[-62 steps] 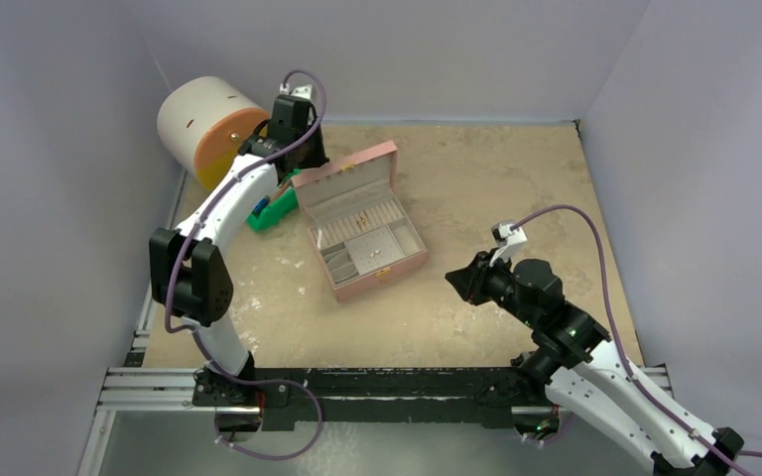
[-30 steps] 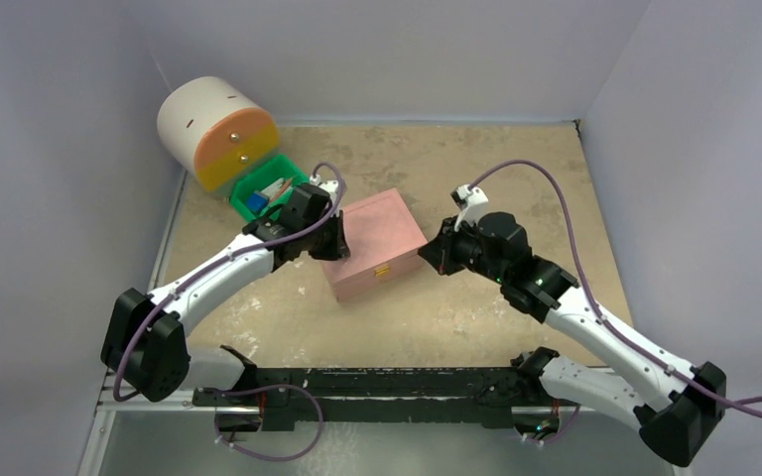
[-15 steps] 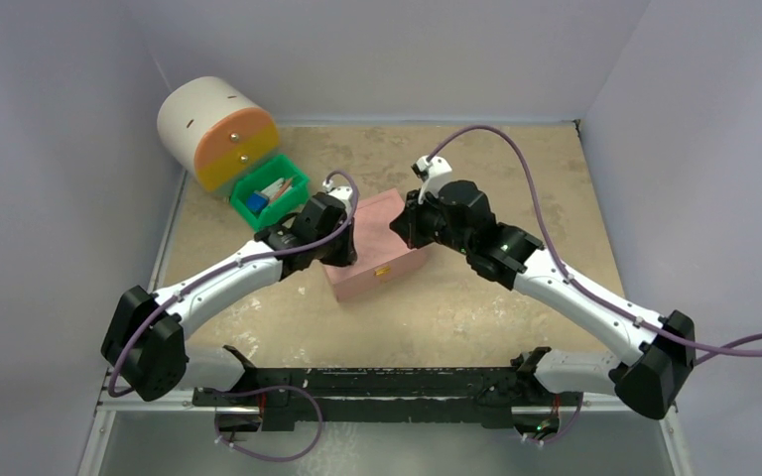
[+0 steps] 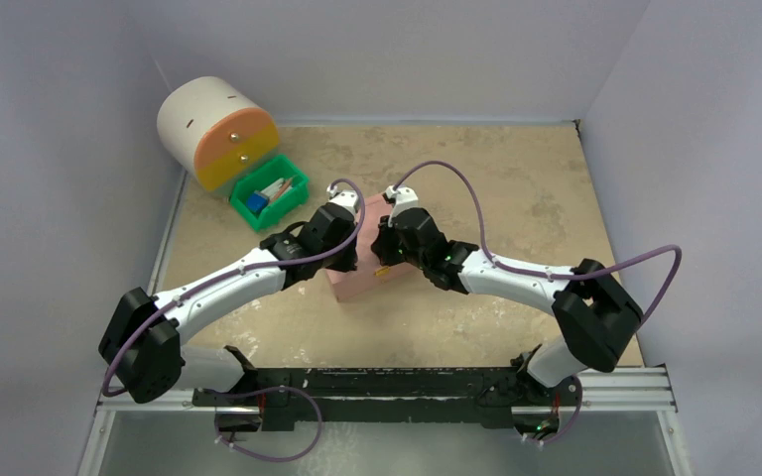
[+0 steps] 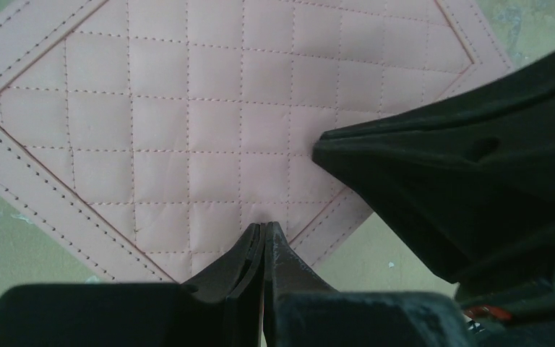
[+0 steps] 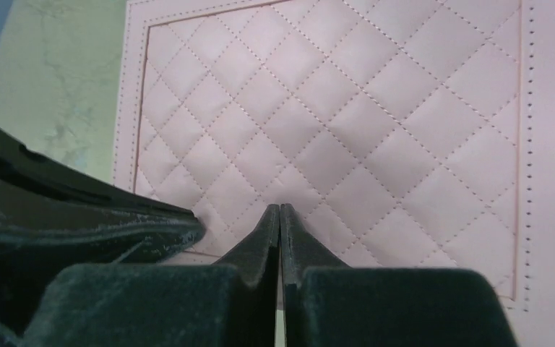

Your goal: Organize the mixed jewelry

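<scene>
Top external shows both grippers over the shut pink quilted box (image 4: pixel 357 286); the mixed jewelry cannot be seen. The left gripper (image 5: pixel 264 230) and right gripper (image 6: pixel 280 211) each have fingers pressed together, empty, tips by the lid. Beyond the left gripper sit a green bin (image 4: pixel 271 190) and a white-and-orange drawer drum (image 4: pixel 216 132).

The mottled beige worktop (image 4: pixel 516 178) bore a closed pink quilted box (image 4: pixel 357 286), a green plastic bin (image 4: pixel 293 193) and a white-and-orange drum-shaped cabinet (image 4: pixel 213 132).

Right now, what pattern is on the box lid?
Pink lid, diamond-stitched quilting; right wrist view shows it best.
</scene>
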{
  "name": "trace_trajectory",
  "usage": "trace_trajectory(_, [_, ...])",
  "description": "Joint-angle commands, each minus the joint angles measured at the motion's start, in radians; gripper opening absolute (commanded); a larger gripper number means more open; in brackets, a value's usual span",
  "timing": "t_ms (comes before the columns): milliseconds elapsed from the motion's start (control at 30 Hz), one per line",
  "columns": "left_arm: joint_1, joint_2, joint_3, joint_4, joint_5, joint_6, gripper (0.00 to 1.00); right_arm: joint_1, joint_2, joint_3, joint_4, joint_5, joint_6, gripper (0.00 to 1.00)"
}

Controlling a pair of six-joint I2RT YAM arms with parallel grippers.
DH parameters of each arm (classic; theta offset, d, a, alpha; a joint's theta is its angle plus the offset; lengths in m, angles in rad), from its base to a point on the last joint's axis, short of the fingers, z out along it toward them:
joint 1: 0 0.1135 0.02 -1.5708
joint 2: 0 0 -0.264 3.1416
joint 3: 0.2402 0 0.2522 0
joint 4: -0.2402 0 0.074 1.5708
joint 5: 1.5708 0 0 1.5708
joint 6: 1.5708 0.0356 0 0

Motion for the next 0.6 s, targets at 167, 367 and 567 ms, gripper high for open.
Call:
trace_trajectory(167, [-0.024,0.032,-0.060,-0.152,0.016,-0.008,0.00,0.023,0.047,-0.177,0.137,0.016,0.142,0.00])
trace_trajectory(367, [-0.026,0.028,-0.061,-0.149,0.016,-0.013,0.00,0.024,-0.022,-0.140,0.079,0.029,0.118,0.00])
trace_trajectory(567, [-0.029,0.015,-0.058,-0.152,-0.004,-0.015,0.00,0.026,-0.066,-0.127,0.059,0.031,0.117,0.00])
